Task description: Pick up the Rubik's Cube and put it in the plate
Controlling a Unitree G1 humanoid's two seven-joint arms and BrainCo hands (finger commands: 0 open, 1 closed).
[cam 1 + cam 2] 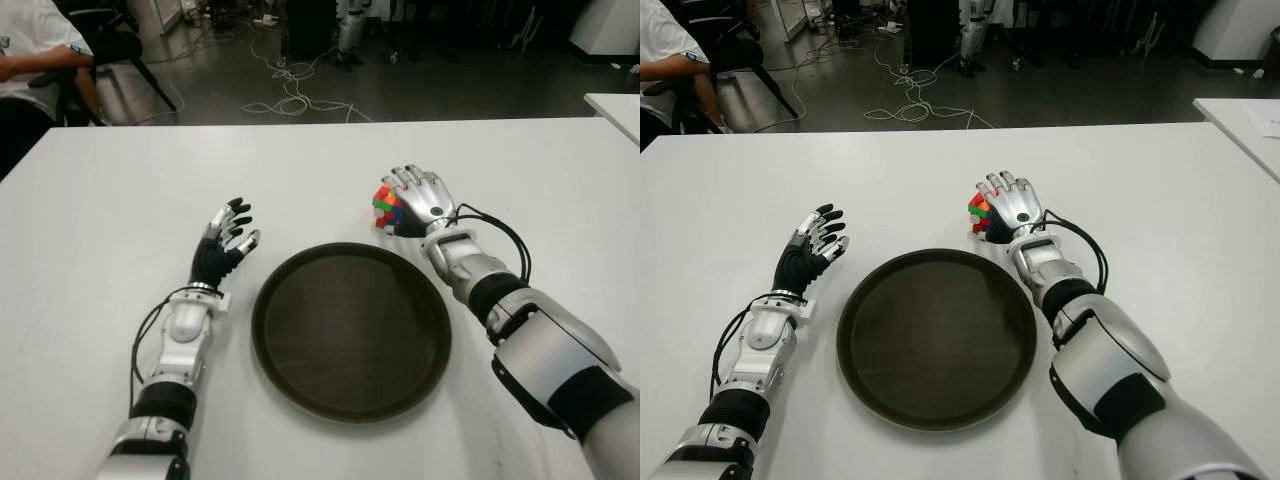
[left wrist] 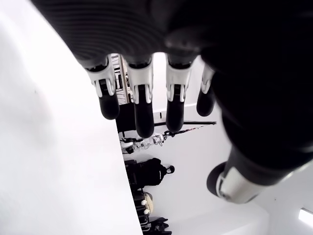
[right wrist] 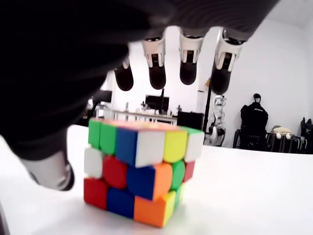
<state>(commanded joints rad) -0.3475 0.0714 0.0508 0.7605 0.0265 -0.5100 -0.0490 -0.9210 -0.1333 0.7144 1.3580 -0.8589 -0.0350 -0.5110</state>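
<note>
Left hand beside the plate on its left, fingers spread, empty. Right hand over the cube, fingers extended, not closed; cube on the table, just beyond plate rim.

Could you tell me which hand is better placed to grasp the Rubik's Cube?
Right. The right hand is directly over the Rubik's Cube, fingers open. The left hand shows left of the plate, away from it.
</note>
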